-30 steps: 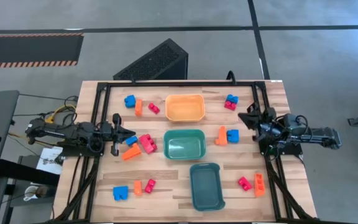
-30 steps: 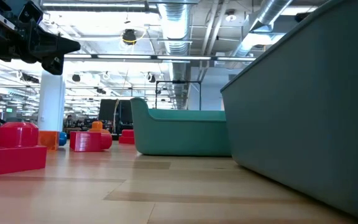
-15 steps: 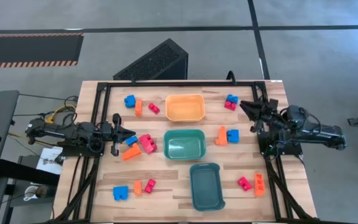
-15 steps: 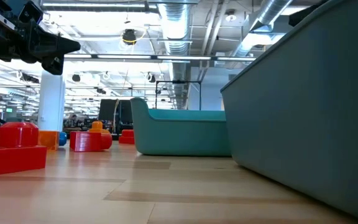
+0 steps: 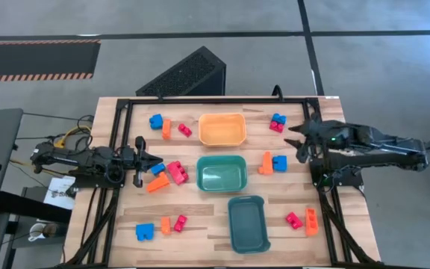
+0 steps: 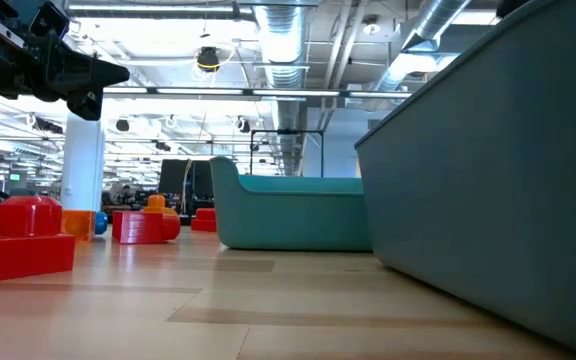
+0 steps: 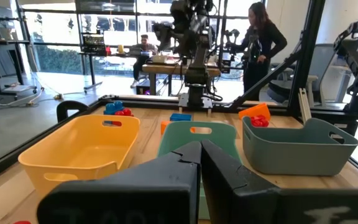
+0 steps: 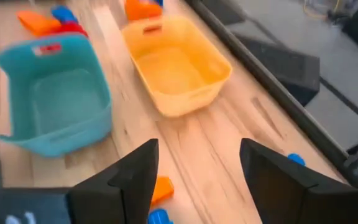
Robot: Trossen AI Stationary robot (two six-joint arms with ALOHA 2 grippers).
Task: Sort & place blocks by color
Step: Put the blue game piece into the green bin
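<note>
- Right gripper sits at centre right of the high view, above the tabletop; its fingers are spread apart and hold nothing.
- Nearest blocks to those fingers: a blue and red pair just above them in the frame, and an orange and blue pair just below and to the left. None is between the fingers.
- Left gripper sits at centre left; its fingers are pressed together and empty.
- A blue, orange and red cluster of blocks lies just beside the left fingertips, toward the green tray.
- Further blocks: upper left group, lower left group, lower right pair.
- Orange tray, green tray and teal tray stand in a column at centre; no blocks are seen inside them.
</note>
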